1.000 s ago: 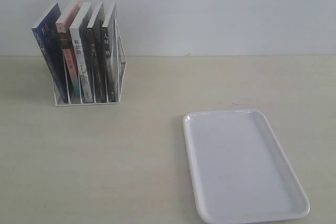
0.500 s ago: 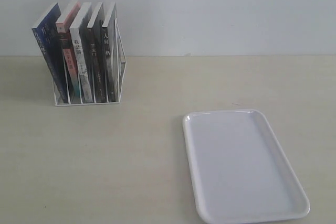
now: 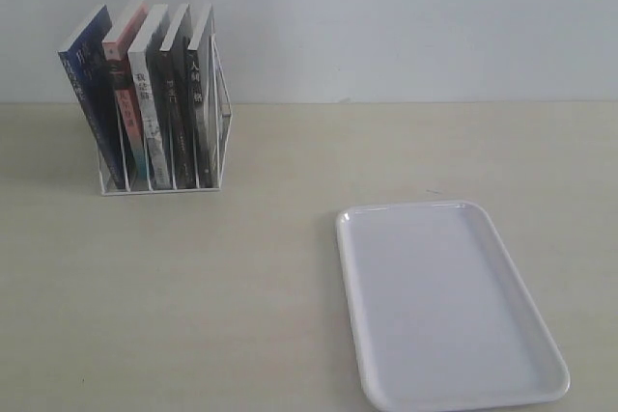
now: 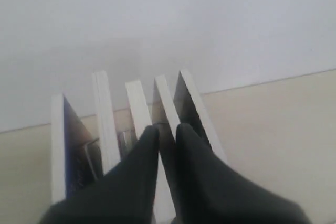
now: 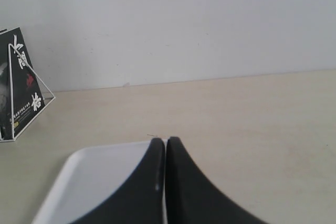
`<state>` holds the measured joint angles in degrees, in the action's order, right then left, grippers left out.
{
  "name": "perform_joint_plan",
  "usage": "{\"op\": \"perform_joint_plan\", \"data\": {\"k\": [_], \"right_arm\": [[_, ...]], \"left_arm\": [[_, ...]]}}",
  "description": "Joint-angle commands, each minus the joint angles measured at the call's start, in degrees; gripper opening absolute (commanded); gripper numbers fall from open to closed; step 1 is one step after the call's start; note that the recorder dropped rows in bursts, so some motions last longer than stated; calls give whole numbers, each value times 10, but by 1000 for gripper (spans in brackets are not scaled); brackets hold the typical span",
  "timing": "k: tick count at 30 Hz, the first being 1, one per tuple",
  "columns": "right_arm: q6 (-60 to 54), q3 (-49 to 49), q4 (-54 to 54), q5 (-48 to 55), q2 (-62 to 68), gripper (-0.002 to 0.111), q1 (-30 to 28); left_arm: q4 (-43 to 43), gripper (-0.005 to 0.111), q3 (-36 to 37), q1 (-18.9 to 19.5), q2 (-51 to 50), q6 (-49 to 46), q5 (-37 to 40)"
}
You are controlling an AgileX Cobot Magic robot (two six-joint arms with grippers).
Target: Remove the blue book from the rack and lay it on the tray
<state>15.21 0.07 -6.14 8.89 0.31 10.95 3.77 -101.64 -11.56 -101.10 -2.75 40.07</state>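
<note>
Blue book (image 3: 94,94) leans in the leftmost slot of rack (image 3: 224,142) on desk (image 3: 241,287). Left gripper (image 4: 167,128) hangs above rack's books, fingers (image 4: 131,182) a slit apart, empty. Tray (image 3: 444,306) lies well right of rack. Right gripper (image 5: 165,140) is over it, fingers pressed together, empty.

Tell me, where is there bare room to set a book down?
The white tray is bare. So is the wide stretch of table between the rack and the tray, and the strip behind the tray up to the wall. Only the rack is crowded, with five books packed in.
</note>
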Motion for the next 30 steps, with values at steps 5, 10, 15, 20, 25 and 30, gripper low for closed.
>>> {"op": "perform_joint_plan", "data": {"k": [5,10,15,20,25,30], "right_arm": [[-1,-1,-1,-5,-3,0,-2],[-2,-1,-1,-5,-3,0,-2],[-1,-1,-1,-5,-3,0,-2],[-1,-1,-1,-5,-3,0,-2],[-2,-1,-1,-5,-3,0,-2],[-1,-1,-1,-5,-3,0,-2]], "left_arm": [[3,45,-7,-34,-63,36,-11],[3,45,-22,-71,-77,36,-31],[3,45,-42,-75,-103,71,-32],[-20,45,-65,-75,-132,71,-30],[-23,45,-73,-75,-145,82,-19],[-53,45,-73,-75,-153,97,-20]]}}
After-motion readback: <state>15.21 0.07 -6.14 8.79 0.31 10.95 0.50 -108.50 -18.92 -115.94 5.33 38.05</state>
